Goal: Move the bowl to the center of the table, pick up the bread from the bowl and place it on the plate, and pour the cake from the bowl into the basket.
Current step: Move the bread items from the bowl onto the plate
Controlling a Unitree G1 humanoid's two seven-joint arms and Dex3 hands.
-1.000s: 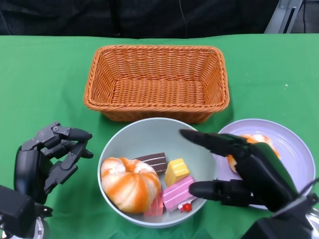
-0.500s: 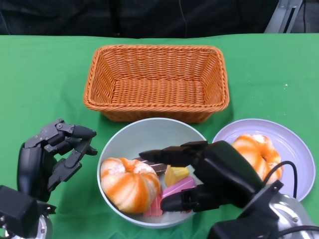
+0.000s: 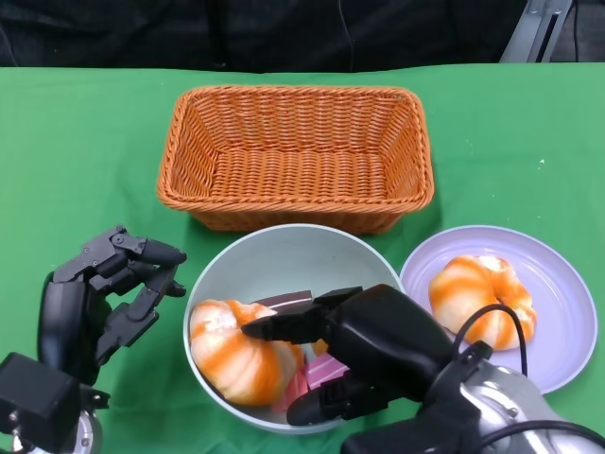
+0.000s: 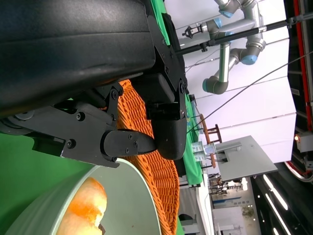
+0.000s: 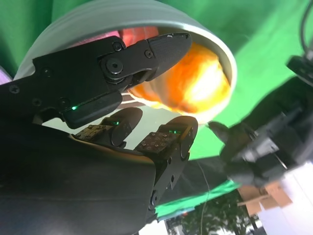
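The bowl point(image 3: 284, 251) sits just in front of the basket point(image 3: 296, 156), with one bread point(image 3: 236, 348) and cake pieces in it. My right hand point(image 3: 354, 355) is spread open over that bread. Another bread point(image 3: 477, 293) lies on the plate point(image 3: 558, 284). My left hand point(image 3: 99, 293) is loosely curled, empty.

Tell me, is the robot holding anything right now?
No. The right hand reaches open over the bread in the bowl, not gripping it. The left hand holds nothing.

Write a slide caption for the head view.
Right hand reaches into the bowl toward the remaining bread; another bread sits on the plate.
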